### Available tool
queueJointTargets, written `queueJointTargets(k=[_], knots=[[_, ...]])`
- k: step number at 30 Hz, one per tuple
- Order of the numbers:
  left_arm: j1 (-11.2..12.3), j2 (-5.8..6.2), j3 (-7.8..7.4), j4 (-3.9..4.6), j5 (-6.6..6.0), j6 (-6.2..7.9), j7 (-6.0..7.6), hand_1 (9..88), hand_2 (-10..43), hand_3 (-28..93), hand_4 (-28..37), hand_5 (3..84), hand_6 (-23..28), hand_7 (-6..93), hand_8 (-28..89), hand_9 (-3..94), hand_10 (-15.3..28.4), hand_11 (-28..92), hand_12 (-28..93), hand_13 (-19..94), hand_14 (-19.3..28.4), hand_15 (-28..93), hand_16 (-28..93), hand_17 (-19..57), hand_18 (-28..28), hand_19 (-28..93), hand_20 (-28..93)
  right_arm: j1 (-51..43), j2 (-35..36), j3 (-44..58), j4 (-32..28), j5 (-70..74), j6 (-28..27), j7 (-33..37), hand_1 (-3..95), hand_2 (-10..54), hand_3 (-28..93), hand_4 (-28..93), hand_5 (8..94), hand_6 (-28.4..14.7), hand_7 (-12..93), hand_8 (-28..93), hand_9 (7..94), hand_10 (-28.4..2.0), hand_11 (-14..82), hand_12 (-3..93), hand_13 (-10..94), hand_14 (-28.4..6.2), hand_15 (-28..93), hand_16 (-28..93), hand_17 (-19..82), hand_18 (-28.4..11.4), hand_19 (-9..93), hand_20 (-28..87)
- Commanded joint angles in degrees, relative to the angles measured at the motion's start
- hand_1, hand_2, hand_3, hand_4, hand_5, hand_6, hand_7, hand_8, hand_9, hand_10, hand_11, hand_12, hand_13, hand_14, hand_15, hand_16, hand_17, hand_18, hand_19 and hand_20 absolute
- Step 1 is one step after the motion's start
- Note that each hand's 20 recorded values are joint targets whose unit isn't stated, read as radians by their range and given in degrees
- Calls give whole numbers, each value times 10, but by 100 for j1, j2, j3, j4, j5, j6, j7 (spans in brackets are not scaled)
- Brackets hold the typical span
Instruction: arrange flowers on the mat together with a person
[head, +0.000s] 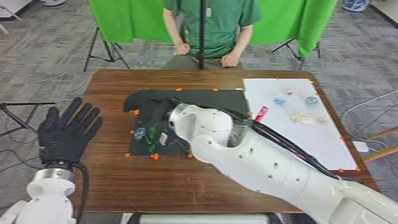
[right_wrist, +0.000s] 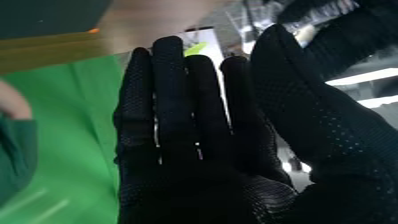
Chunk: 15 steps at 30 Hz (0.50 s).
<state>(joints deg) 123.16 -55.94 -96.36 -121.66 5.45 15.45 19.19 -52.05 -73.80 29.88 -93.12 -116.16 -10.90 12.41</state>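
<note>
Brown wood makes up the broad table (head: 178, 187), with a bright green curtain (head: 124, 20) hanging beyond it. On the table's right side lies a long white sheet (head: 311, 145), and left of it a squarish black mat (head: 216, 95), crossed at its right part by the glossy white right arm (head: 266, 170). Over the mat's left part is the right hand (head: 156, 105), black-gloved; in the right wrist view its fingers stand straight, so it is open. By the table's left edge, the left hand (head: 64, 132) is open too, fingers straight and fanned apart. Leafy green stems (head: 151, 140) lie on the mat, a small blue flower (head: 139, 133) beside them. Toward the middle of the white sheet sits a cream flower cluster (head: 303, 118); farther back are a blue-green flower (head: 311, 100), a light blue flower (head: 280, 101) and a pink flower (head: 290, 91). Near the sheet's left edge is a narrow red piece (head: 260, 114), its pale markings too small to read. Little orange tabs (head: 155, 156) dot the mat's border.
</note>
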Motion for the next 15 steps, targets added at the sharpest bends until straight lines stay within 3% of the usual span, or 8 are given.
queueJointTargets(k=[1,3,7,9,12,15], knots=[[278,-107,-155,-36,108,-83,-26,220,199,696,-283,442,77,117,-92,382,148,187,85,283,142,294,-75,-59,147,365,126,-1077,994,1473,-891,1022,760,33,488,-95,802,-283,433,-12,231,-145,462,-123,136,179,409,-106,345,196,217,-147,538,202],[284,-137,-182,-34,57,-67,24,219,196,701,-283,441,77,117,-92,383,148,186,84,283,142,294,-75,-59,147,365,126,-1359,1218,1910,-1153,1436,821,-17,480,-91,802,-283,432,-14,226,-142,458,-124,131,177,404,-110,332,193,216,-144,527,179],[302,-155,-231,-43,84,-129,31,222,193,705,-283,442,77,116,-92,383,148,187,85,283,141,294,-75,-59,147,364,126,-2132,1425,3094,-1516,2583,650,-226,425,-45,795,-281,413,-21,207,-134,433,-134,111,174,371,-123,295,188,193,-141,487,148],[314,-161,-271,-38,90,-125,53,225,191,704,-283,441,77,116,-92,383,148,187,85,283,142,294,-75,-59,147,364,126,-2501,1584,3481,-1619,3117,958,-409,400,-29,789,-274,402,-28,191,-125,418,-137,105,177,351,-130,284,190,179,-143,475,139],[339,-162,-355,-49,91,-134,110,225,190,705,-283,442,77,116,-92,383,147,186,85,283,142,294,-74,-59,147,364,126,-3110,1766,4142,-1765,4396,1232,-646,390,-37,792,-265,404,-28,189,-119,415,-139,102,178,344,-132,277,192,170,-144,462,132],[389,-169,-437,-78,127,-143,156,226,186,710,-283,441,77,115,-92,382,147,187,85,283,141,294,-74,-58,147,363,126,-3711,1855,4828,-1828,5038,1146,-876,379,-48,790,-261,408,-27,189,-120,416,-137,102,179,331,-133,261,191,159,-145,442,126]])
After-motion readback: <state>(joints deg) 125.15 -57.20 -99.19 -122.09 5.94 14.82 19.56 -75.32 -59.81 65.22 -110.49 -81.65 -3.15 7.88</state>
